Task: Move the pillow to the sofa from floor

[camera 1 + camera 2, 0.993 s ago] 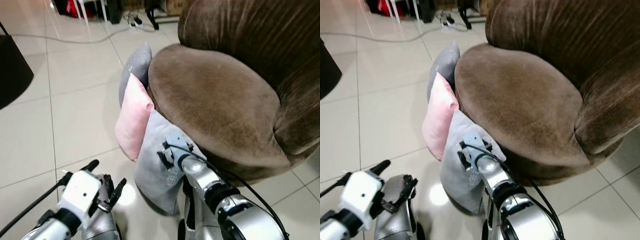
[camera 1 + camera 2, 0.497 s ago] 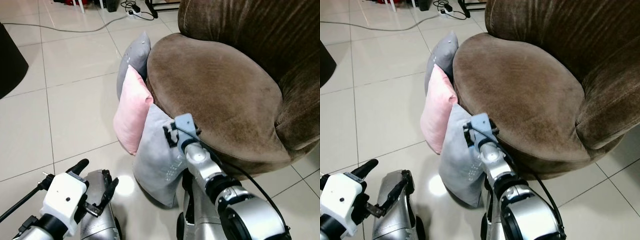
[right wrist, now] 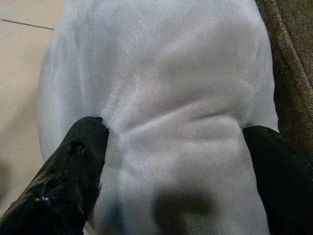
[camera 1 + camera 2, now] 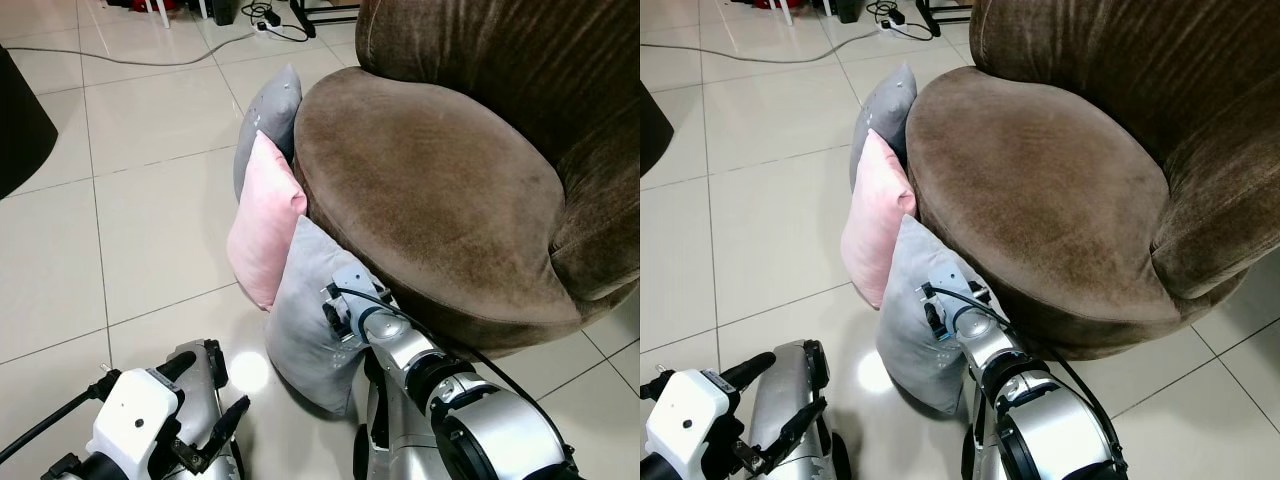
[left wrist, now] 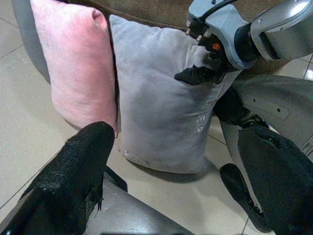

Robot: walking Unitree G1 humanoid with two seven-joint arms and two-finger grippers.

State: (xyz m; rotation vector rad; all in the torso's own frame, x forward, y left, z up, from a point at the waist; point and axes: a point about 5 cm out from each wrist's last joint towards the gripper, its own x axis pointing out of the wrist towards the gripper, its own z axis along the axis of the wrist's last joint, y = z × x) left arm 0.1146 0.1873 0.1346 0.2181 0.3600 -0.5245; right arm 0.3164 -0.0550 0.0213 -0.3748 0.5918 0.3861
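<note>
From the head views, three cushions stand on edge on the tiled floor [image 4: 150,220] against the brown sofa [image 4: 430,190]: a dark grey pillow [image 4: 268,120] farthest, a pink pillow [image 4: 265,225] in the middle, and the light grey pillow [image 4: 305,325] nearest, with the right gripper [image 4: 335,318] pressed into it. The left wrist view shows the left gripper [image 5: 186,161] spread wide, holding nothing, well above the floor before the pink and light grey pillows. The right wrist view has both black fingers [image 3: 73,161] dug into the light grey pillow's plush, fabric bunched between them.
</note>
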